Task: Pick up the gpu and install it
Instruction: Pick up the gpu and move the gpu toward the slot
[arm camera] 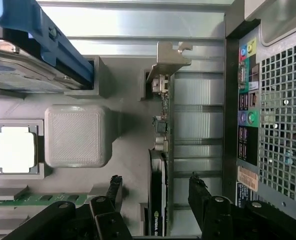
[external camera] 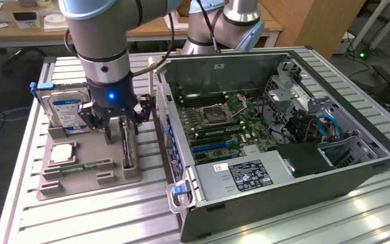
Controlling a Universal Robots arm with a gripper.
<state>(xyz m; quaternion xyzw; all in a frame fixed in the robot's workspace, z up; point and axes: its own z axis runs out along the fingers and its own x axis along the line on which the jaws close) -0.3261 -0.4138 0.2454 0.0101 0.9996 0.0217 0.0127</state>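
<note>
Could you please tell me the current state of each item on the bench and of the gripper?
gripper: open, fingers either side of the gpu, not touching it.
gpu: on edge in its tray slot, not lifted.
hard drive: upright in its tray holder.
memory stick: on edge in the tray.
computer case: side open, motherboard exposed.

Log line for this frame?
gripper: open | target: thin black gpu card with pale metal bracket, on edge in grey plastic tray | contact: none, jaws either side | install: not done
</note>
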